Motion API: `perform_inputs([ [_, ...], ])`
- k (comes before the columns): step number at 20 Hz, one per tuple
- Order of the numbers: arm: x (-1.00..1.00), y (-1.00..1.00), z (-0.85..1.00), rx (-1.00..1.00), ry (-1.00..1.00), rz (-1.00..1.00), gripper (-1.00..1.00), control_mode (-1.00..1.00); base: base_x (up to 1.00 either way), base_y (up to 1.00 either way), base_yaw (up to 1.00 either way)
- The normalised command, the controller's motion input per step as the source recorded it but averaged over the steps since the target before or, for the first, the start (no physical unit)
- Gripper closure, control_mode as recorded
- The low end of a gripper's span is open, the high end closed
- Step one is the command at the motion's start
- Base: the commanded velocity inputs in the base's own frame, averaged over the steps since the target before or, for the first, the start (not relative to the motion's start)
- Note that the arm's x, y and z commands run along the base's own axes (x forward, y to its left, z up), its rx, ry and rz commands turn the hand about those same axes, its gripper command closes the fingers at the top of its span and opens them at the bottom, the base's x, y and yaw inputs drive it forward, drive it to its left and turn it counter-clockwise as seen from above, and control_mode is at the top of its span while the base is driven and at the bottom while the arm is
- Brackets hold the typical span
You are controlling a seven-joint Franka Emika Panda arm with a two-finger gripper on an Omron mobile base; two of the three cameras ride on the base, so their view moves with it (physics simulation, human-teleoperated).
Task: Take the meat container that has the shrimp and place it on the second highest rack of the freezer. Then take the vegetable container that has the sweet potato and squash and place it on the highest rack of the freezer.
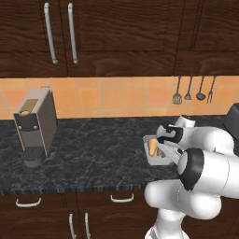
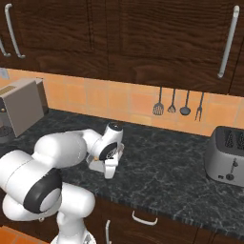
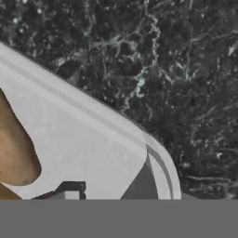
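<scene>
Left base view: the vegetable container [image 1: 156, 154] sits on the dark marble counter [image 1: 93, 149] right of centre, squash [image 1: 152, 146] showing inside, with the gripper [image 1: 164, 140] down at its rim

Right base view: gripper [image 2: 110, 167] low on the counter left of centre, toaster [image 2: 226, 155] far right – the arm hides the tray here

Hand view: white tray rim [image 3: 93, 135] crosses from upper left to lower right, tan vegetable at left edge. Can't tell if the jaws have clamped the rim. Judging by this, the veg tray isn't lifted yet and its freezer trip is still left – shrimp tray status unknown
</scene>
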Motion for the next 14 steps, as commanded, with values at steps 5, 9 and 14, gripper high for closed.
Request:
perform_inputs([
  [5, 0.0, 0.0, -0.31, 0.0, 0.02, 0.0, 1.0, -1.0, 0.0, 0.0, 0.0],
  [9, 0.0, 0.0, 0.06, -0.02, 0.06, 0.0, 1.0, -1.0, 0.0, 0.0, 0.0],
  [14, -0.69, 0.25, 0.41, -0.07, -0.11, 0.02, 1.0, -1.0, 0.0, 0.0, 0.0],
])
